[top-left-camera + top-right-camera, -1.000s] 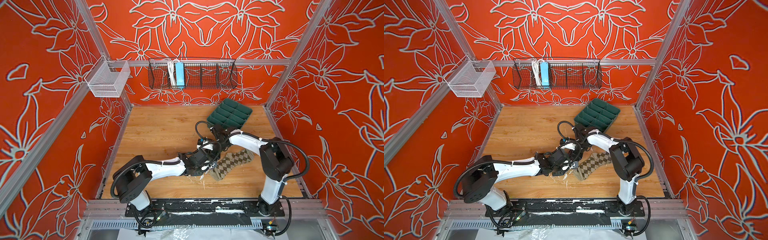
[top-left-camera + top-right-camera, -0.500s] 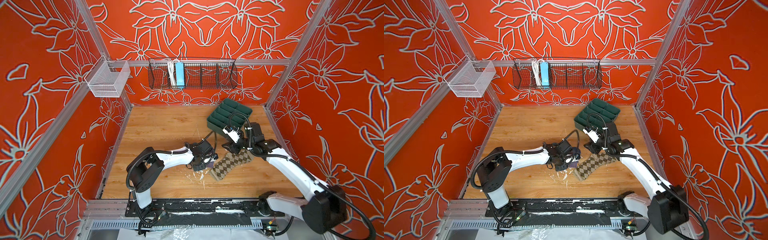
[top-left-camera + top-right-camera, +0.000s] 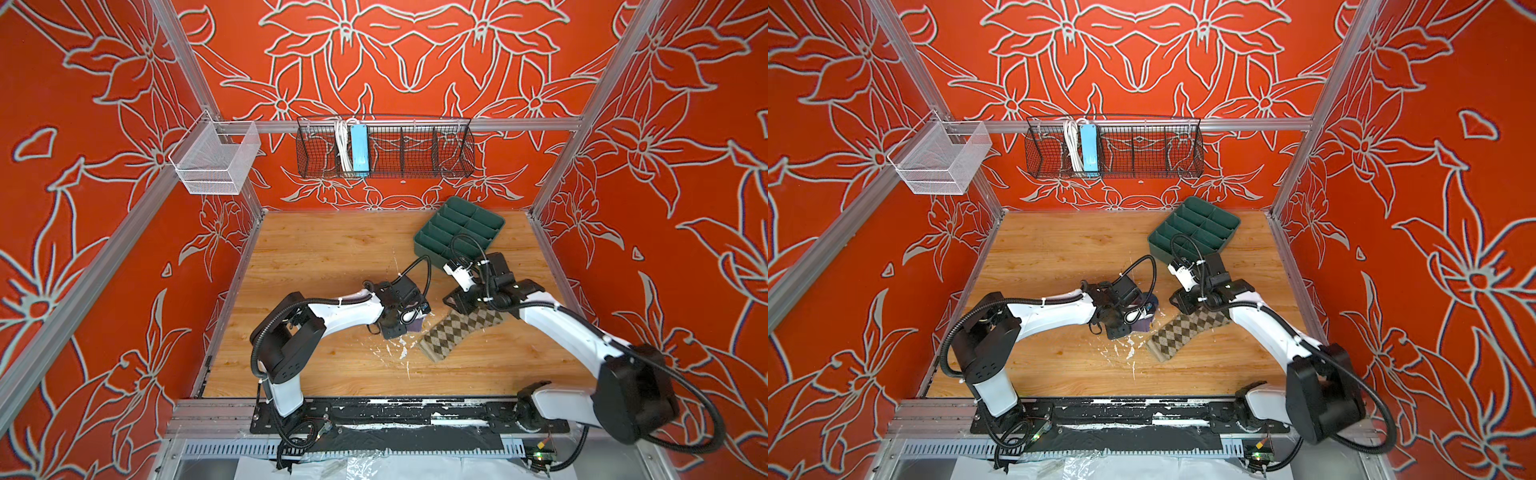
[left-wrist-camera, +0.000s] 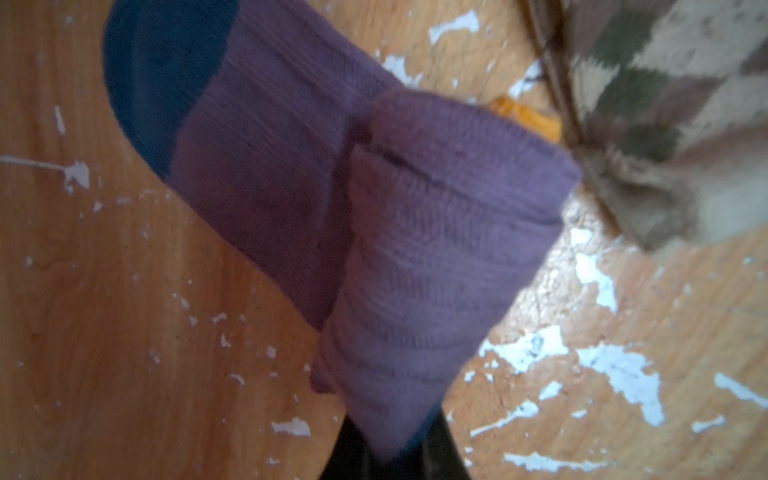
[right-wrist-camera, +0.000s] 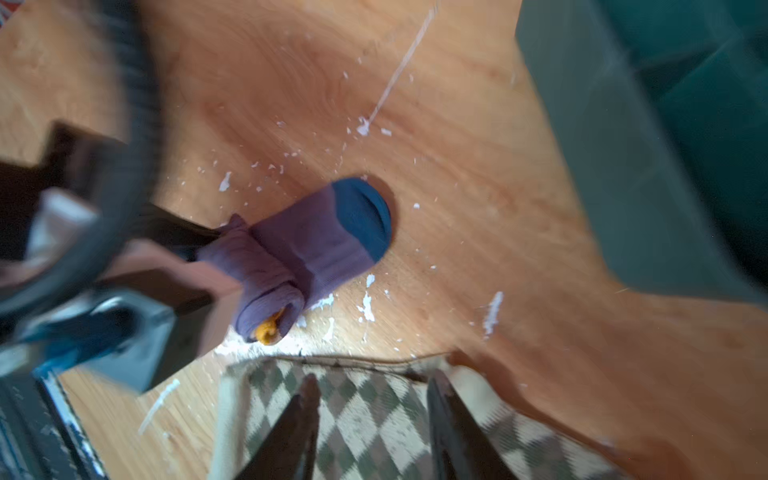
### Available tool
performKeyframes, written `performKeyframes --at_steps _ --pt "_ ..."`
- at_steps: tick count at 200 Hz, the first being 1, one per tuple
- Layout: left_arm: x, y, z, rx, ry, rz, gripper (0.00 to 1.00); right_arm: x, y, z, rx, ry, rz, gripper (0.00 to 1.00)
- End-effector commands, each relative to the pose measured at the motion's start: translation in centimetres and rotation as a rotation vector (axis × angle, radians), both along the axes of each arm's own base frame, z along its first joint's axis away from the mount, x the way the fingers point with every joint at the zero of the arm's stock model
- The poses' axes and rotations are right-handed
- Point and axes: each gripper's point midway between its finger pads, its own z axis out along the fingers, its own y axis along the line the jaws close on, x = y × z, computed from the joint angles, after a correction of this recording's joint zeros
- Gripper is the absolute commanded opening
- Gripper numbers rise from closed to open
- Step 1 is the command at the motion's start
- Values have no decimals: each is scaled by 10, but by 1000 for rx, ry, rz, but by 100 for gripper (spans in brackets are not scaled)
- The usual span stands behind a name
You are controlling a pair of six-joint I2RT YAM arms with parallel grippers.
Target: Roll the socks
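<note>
On the scuffed wooden counter (image 3: 332,257), the purple sock (image 5: 316,245) is rolled from its cuff about halfway, with the left hand (image 5: 220,266) clenched on the roll. At its 4 o'clock the argyle sock (image 3: 457,332) lies flat, not yet rolled, beneath the released right hand (image 5: 372,386).
</note>
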Motion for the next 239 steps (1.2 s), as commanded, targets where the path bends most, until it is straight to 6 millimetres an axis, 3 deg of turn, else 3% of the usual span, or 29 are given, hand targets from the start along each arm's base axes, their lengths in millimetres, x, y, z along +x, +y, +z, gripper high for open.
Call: performKeyframes --at_steps 1,47,69,85,104,128,151,173,191,209,226,239 --pt "-23 44 -11 146 73 50 7 3 34 4 60 40 32 43" --pt "-26 57 1 174 45 83 7 8 101 -30 16 104 161 42" --pt "-29 58 -2 186 66 84 7 17 114 -41 2 128 163 39" --pt "-31 58 -9 205 100 79 7 29 106 -37 -18 75 112 39" --pt "-34 55 -15 222 148 75 7 44 88 -17 15 -10 30 42" --pt "-35 51 -19 243 206 84 7 53 56 23 75 -105 -54 44" --pt "-38 45 -20 239 279 105 7 46 28 68 74 -266 -83 46" --pt "-41 36 -19 202 365 133 7 15 14 118 161 -508 -52 48" --pt "-44 30 -18 164 442 152 8 -28 14 138 204 -683 78 49" --pt "-47 24 -18 122 529 172 8 -70 19 122 111 -712 285 55" --pt "-49 19 -19 103 607 187 11 -117 33 88 45 -590 574 57" --pt "-47 18 -23 122 630 201 12 -132 43 67 -22 -533 690 58"
